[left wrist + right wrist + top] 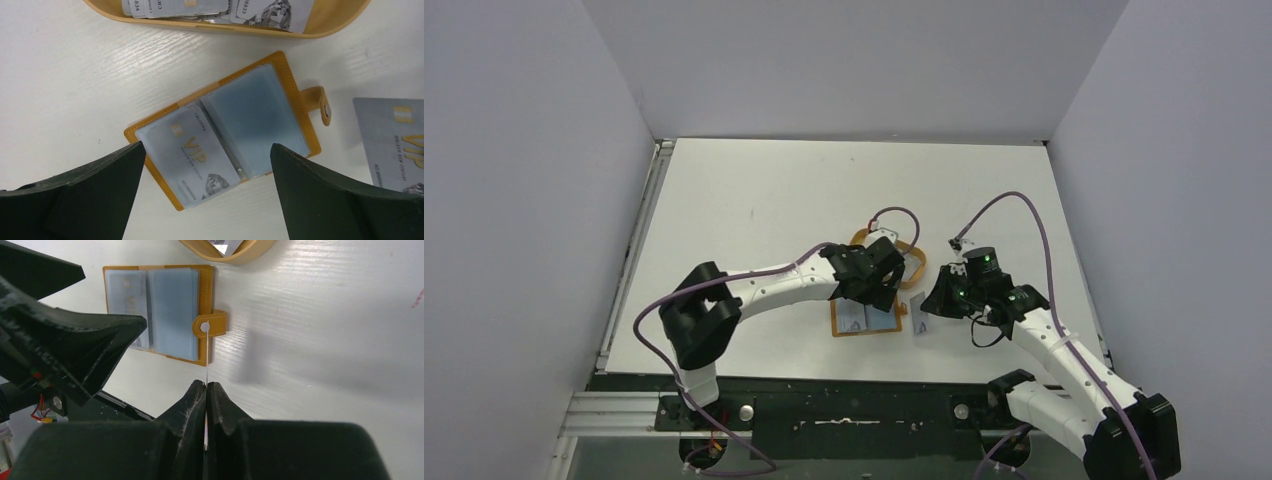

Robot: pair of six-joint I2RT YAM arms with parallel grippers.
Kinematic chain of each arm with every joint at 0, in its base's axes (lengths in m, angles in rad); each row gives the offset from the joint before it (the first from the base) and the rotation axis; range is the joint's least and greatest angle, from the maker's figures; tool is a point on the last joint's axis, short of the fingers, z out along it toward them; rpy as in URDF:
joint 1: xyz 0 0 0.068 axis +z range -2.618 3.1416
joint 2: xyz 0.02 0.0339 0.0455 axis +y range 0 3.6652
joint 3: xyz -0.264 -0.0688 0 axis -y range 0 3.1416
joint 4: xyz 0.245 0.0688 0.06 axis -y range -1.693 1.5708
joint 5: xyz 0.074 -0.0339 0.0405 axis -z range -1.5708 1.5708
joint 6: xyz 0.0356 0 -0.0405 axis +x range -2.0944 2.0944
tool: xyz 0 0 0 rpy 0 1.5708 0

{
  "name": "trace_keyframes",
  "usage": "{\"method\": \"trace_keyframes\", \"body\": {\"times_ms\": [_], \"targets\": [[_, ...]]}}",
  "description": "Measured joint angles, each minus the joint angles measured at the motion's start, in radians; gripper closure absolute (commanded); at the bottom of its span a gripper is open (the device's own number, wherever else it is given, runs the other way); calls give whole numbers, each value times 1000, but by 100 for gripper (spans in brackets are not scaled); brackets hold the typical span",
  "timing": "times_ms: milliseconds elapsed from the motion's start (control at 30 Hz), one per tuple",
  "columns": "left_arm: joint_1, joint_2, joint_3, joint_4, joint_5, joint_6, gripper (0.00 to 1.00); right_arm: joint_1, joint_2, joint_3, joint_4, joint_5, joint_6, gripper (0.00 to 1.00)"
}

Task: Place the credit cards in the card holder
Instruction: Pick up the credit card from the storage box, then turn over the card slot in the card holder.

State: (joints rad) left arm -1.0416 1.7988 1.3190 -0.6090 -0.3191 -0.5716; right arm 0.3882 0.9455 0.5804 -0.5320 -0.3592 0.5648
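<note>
The card holder [225, 135] lies open near the desk's [754, 200] near edge, beneath the spread left end effector [207, 147]. The right end effector [206, 385], pressed together, seems to pinch a credit card [387, 145] edge-on, its long axis aimed at the snap tab [210, 326].

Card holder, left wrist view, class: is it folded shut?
No, the card holder lies spread open on the table, a credit card showing inside it.

Orange-brown card holder [296, 102] with pale blue clear pockets; silver-grey credit cards [390, 145] bear gold lettering.
</note>
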Motion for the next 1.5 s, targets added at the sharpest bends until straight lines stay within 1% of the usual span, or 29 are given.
{"method": "trace_keyframes", "body": {"times_ms": [167,467,533,633,900,1100,1267,1367,1400,1500], "targets": [[0,64,29,-25,-26,0,3,0,-5,0,1,5,-22,100],[-4,124,29,-42,-42,-3,3,0,-6,-3,14,3,-30,100],[-4,130,28,-42,-44,-4,6,0,-6,-5,17,-2,-31,100],[-4,135,28,-43,-45,-10,13,1,-6,-8,23,-11,-31,100],[0,135,-1,-28,-45,-23,35,6,3,-9,48,-43,-30,100],[16,110,-37,11,-42,-22,44,18,45,-9,83,-73,-26,100],[24,91,-65,35,-40,-21,47,29,89,-9,114,-107,-19,100],[24,88,-69,42,-39,-20,48,32,141,-9,127,-127,-14,100],[24,88,-70,43,-39,-19,47,32,161,-9,129,-131,-11,100],[25,84,-76,49,-38,-19,36,32,208,-9,135,-146,-2,100]]}}
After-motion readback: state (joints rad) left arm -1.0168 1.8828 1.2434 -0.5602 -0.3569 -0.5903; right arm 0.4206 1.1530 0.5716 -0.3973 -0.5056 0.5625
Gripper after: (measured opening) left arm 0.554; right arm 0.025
